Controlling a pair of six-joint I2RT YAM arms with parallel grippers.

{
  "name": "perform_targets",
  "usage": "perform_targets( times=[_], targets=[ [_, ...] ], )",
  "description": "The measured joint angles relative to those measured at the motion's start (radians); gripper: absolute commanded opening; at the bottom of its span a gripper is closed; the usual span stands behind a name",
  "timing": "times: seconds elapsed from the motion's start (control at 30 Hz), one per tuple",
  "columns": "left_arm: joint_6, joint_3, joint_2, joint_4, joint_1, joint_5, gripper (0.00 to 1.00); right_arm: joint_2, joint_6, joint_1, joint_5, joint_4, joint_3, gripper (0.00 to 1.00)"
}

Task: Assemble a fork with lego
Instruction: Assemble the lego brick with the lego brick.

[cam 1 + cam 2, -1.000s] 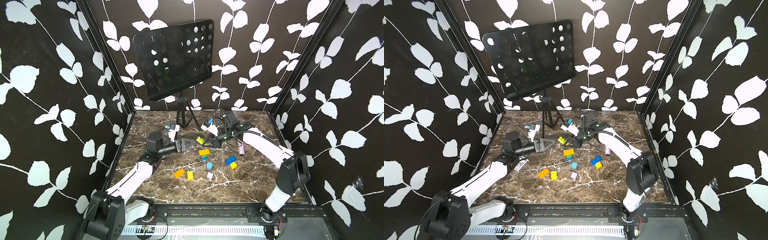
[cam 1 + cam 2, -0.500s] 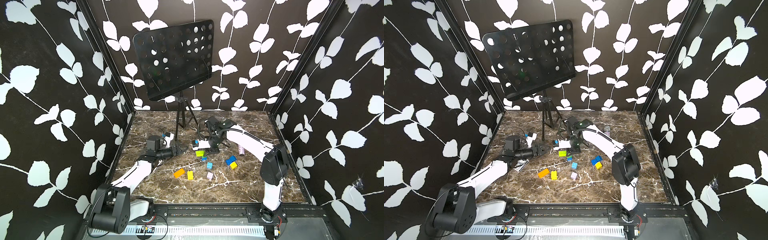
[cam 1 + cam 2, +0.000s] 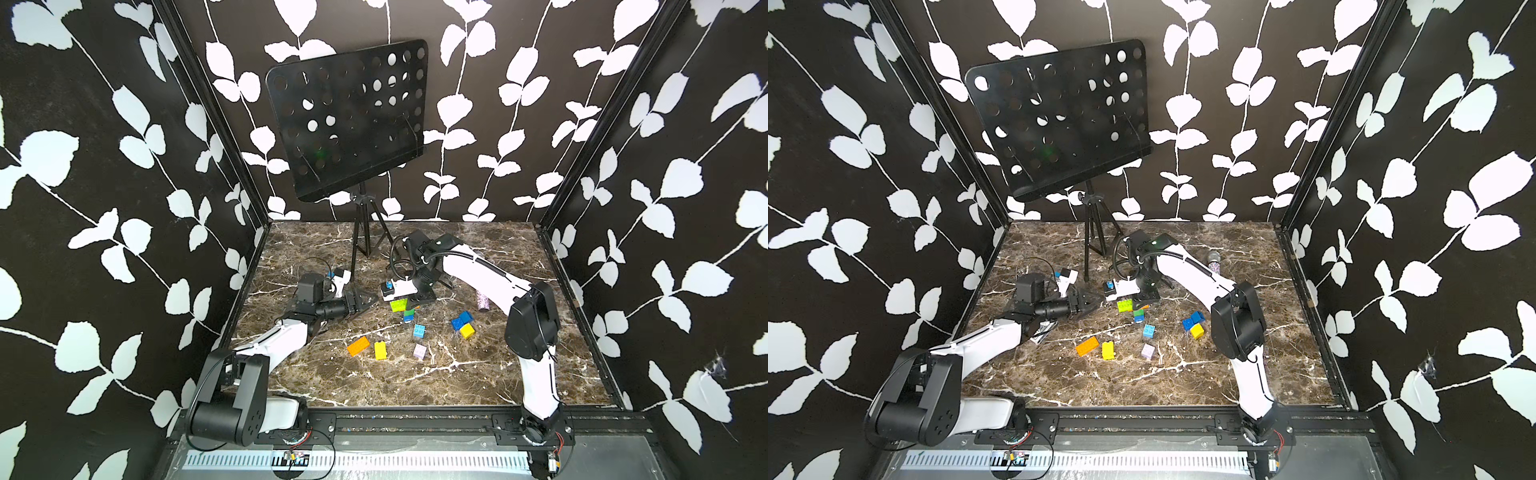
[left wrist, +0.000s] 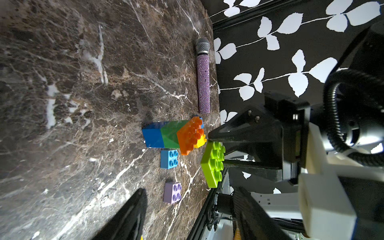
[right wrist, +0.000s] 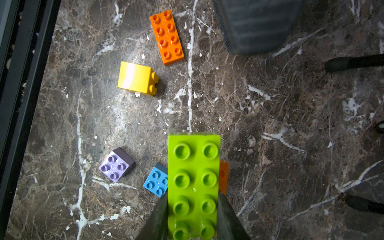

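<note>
Marble tabletop [image 3: 415,374] underlies the right gripper [image 5: 192,199] clamping a lime brick [image 5: 194,164].

Black leaf-print walls [image 3: 104,187], brown marble floor [image 3: 374,386], perforated music stand [image 3: 353,137] at back

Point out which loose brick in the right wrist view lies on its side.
The yellow brick beside the orange oblong brick: its studs point sideways, while that one, the lilac brick and the light blue brick have studs facing up.

Top views: paired, high at front, facing down over the whole surface [image 3: 374,386]. Left wrist: low, near, rolled sideways. Right wrist: near, facing straight down. Wrist views share lime brick [image 4: 213,164], lilac brick [image 5: 116,165].
</note>
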Motion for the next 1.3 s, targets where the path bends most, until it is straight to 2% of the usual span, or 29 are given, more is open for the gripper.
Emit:
perform_targets(
  times=[0.27,0.5,0.63,1.3],
  targets=[
    [-0.012,-0.001,0.050,0.042,-0.011,-0.005,0.66,0.007,0.082,0.006,0.021,0.035,-0.004,0.34],
    [-0.112,-0.017,0.176,0.256,-0.082,0.004,0.63,0.008,0.124,0.006,0.050,0.070,-0.029,0.35],
    [-0.148,-0.033,0.196,0.320,-0.092,0.004,0.63,0.010,0.134,0.006,0.063,0.084,-0.043,0.36],
    [-0.159,-0.031,0.251,0.380,-0.144,-0.007,0.66,0.032,0.147,0.005,0.064,0.101,-0.061,0.37]
  ],
)
